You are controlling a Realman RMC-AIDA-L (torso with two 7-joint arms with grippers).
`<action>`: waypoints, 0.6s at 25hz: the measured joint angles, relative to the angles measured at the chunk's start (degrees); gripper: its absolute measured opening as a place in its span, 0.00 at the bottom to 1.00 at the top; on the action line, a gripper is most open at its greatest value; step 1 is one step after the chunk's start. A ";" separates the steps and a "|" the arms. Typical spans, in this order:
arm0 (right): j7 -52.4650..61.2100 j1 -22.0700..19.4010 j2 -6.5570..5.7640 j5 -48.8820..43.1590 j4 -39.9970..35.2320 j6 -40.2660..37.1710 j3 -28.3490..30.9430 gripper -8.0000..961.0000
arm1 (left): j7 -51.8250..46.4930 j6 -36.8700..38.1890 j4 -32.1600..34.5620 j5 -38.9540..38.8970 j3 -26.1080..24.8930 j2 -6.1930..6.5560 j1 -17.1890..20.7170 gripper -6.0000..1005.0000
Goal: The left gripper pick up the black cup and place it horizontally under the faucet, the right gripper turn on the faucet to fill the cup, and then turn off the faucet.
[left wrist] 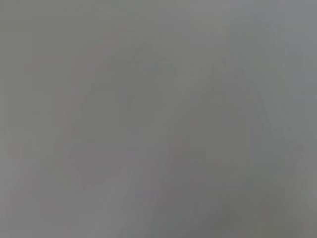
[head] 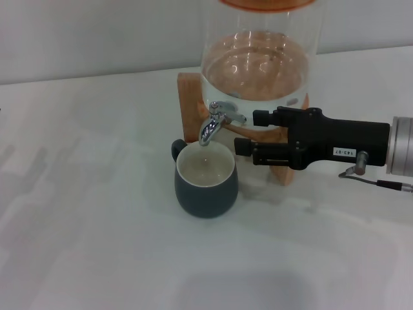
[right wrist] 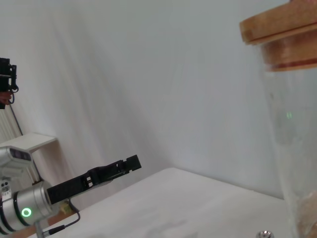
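The black cup [head: 206,187] stands upright on the table, its cream inside open to the top, right under the spout of the chrome faucet [head: 216,119]. The cup's handle points to the back left. My right gripper [head: 248,133] is open and reaches in from the right. Its two fingertips sit just right of the faucet's lever, one higher and one lower, apart from it. My left gripper [right wrist: 124,166] is out of the head view. It shows far off in the right wrist view, held off past the table's edge and away from the cup. The left wrist view shows only plain grey.
The faucet comes out of a large glass jar [head: 258,58] holding water, set on a wooden stand [head: 190,103]. The jar [right wrist: 292,148] and its wooden lid [right wrist: 282,29] fill one side of the right wrist view. White table surface [head: 97,226] lies around the cup.
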 joint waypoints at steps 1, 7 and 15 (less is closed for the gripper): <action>0.00 0.00 0.00 0.00 0.00 0.00 0.00 0.84 | 0.00 0.00 0.00 0.00 0.00 0.00 0.00 0.77; 1.06 0.76 0.04 -0.33 -0.80 -2.22 -1.17 0.84 | 0.00 -0.03 0.00 0.00 -0.03 0.00 0.48 0.76; 1.33 1.38 0.00 -0.40 -1.38 -2.56 -2.65 0.84 | 0.00 -0.06 0.00 -0.01 -0.82 0.03 0.81 0.76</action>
